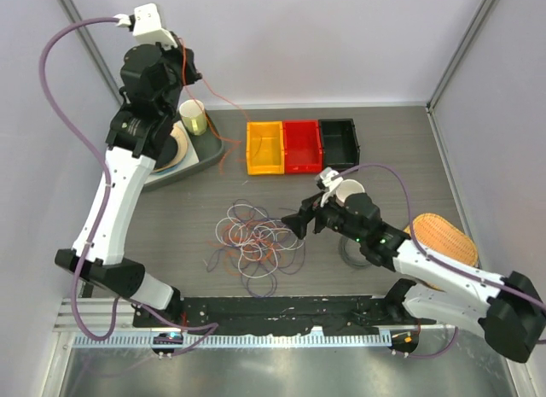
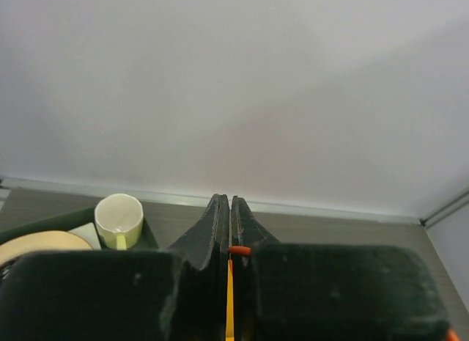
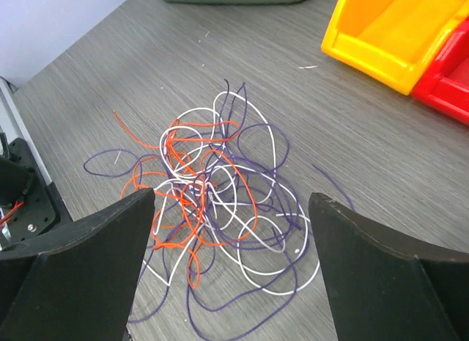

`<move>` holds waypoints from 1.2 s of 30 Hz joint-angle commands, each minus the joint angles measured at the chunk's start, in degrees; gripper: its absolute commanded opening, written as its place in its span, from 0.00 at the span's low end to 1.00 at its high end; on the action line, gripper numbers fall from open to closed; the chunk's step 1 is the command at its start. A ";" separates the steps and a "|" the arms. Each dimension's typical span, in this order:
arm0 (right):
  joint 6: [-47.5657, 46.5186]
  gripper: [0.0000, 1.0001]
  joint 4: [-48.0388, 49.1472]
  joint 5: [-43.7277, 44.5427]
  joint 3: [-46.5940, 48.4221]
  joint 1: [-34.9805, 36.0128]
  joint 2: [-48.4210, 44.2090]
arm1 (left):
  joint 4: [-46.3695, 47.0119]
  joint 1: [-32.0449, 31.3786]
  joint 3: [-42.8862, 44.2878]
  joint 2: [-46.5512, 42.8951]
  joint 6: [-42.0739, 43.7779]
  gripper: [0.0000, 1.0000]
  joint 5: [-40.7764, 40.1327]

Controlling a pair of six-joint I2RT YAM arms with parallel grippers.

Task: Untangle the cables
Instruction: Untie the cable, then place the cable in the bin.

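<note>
The cables lie as a tangled heap of white, orange and purple loops on the table in front of the bins. My right gripper hovers over the right part of the heap. In the right wrist view it is open, its jaws wide apart above the cables and touching none. My left gripper is raised high at the back left, over the tray. It is shut on a thin orange cable, which hangs down toward the tray's edge.
Orange, red and black bins stand in a row behind the heap. A grey tray at the back left holds a pale mug and a tape roll. A woven oval mat and a black cord ring lie to the right.
</note>
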 commanded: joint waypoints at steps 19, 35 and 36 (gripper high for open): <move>1.44 0.97 -1.80 28.12 -13.05 0.21 -40.81 | 9.29 0.19 0.15 10.04 -8.69 0.00 20.53; -2.43 0.97 -0.56 34.88 -15.17 0.29 -41.52 | 14.74 0.10 2.51 24.71 -7.55 0.00 17.29; -2.51 0.97 -0.56 35.06 -15.25 0.21 -41.69 | 14.49 0.01 3.90 26.02 -7.02 0.00 17.12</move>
